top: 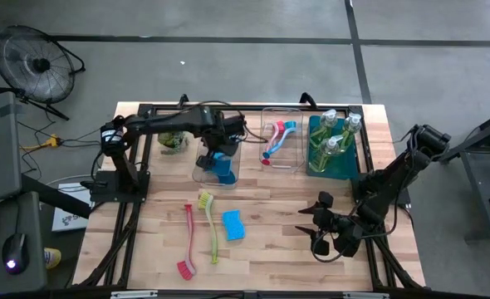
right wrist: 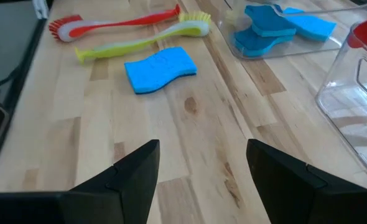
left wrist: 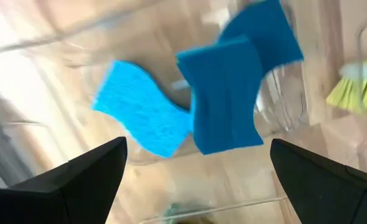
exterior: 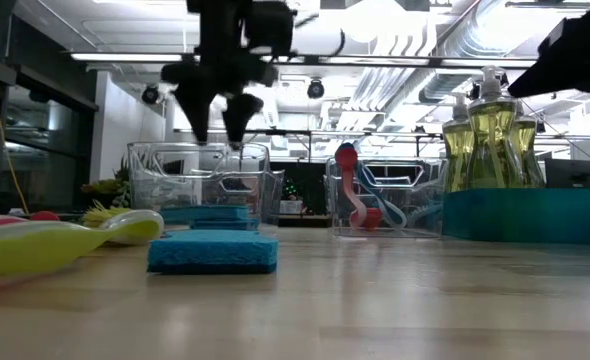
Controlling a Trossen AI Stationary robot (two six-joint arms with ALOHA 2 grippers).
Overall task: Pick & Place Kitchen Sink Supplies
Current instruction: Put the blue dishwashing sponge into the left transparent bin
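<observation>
The left tool [exterior: 218,125] hung directly above a clear bin [top: 216,162] at the back of the wooden counter [top: 270,224], its fingers [left wrist: 78,180] spread wide and holding nothing. Right below it, inside that bin, lay blue sponges [left wrist: 227,99] piled loosely on one another, apart from the fingertips. In the low view the tool's tips stood just above the bin's rim, with the stacked sponges [exterior: 207,214] visible through the clear wall.

Another blue sponge [top: 233,224] lay flat on the open counter, nearer the front, well apart from the left tool. Beside it lay a yellow-green dish brush [top: 209,224] and a red dish brush [top: 187,241], roughly parallel, the red one farther out toward the left side.

A second clear bin [top: 282,141] next to the first held a red brush [top: 274,141] and a teal brush [top: 288,129]. Further right, a teal bin [top: 336,149] held clear bottles of yellowish-green soap [top: 332,137], standing upright. A small spiky green plant [top: 173,141] sat beside the left arm.

The right tool [top: 318,228] hovered over the front right part of the counter, its fingers [right wrist: 130,180] partly spread and empty, with the loose sponge and the two loose brushes well ahead of it.
</observation>
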